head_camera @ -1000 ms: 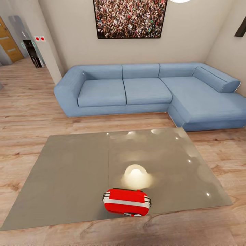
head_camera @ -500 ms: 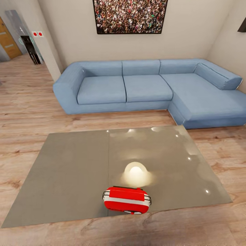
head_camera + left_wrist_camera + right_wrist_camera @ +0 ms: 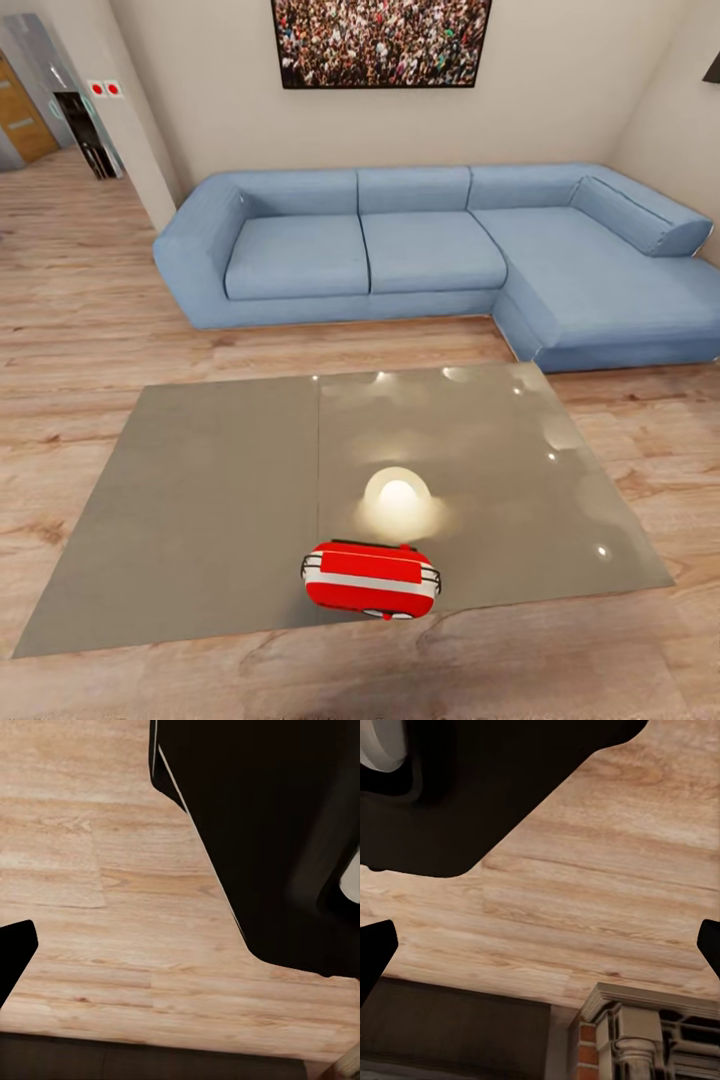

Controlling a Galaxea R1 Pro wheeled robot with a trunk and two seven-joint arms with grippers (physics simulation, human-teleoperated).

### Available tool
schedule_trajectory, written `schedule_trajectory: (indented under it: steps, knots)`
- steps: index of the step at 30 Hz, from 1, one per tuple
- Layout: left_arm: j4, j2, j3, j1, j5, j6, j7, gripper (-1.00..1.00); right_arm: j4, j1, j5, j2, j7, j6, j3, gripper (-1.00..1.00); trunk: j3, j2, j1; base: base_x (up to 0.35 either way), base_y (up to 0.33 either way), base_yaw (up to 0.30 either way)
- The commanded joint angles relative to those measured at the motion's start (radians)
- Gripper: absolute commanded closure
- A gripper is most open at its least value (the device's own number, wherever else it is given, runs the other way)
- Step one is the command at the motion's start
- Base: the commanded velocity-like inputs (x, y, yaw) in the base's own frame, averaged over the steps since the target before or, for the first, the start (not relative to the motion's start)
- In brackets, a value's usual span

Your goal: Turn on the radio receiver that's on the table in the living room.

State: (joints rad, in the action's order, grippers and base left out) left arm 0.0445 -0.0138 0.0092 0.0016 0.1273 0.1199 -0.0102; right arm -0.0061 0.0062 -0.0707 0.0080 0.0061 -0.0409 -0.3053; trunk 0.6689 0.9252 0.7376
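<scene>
While the radio receiver [image 3: 371,580] sits at the table [image 3: 220,500] edge, both grippers are open and empty.

I count one radio [image 3: 371,580] on one table [image 3: 220,500], whose top has two panels. Beyond it I see one sofa [image 3: 430,260] with three back cushions along the wall, one picture [image 3: 380,42], and two red squares [image 3: 104,89] on the pillar at left.
</scene>
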Motion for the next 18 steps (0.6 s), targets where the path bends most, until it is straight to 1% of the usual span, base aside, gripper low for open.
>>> schedule_trajectory:
  steps: [1,9,18]
  knots:
    - [0.0,0.0,0.0,0.0,0.0,0.0,0.0,-1.0,0.0,0.0,0.0,0.0,0.0,0.0,0.0,-1.0,0.002,0.0,0.0,0.0,0.0,0.0]
    - [0.0,0.001,0.0,0.0,0.0,0.0,0.0,-1.0,0.0,0.0,-0.001,0.0,0.0,0.0,0.0,-1.0,0.014,0.0,0.0,0.0,0.0,0.0]
    - [0.0,0.001,-0.002,0.0,-0.003,0.0,0.001,-1.0,0.0,0.0,0.001,-0.001,-0.006,0.0,-0.001,-1.0,0.017,0.0,0.0,0.0,0.0,0.0]
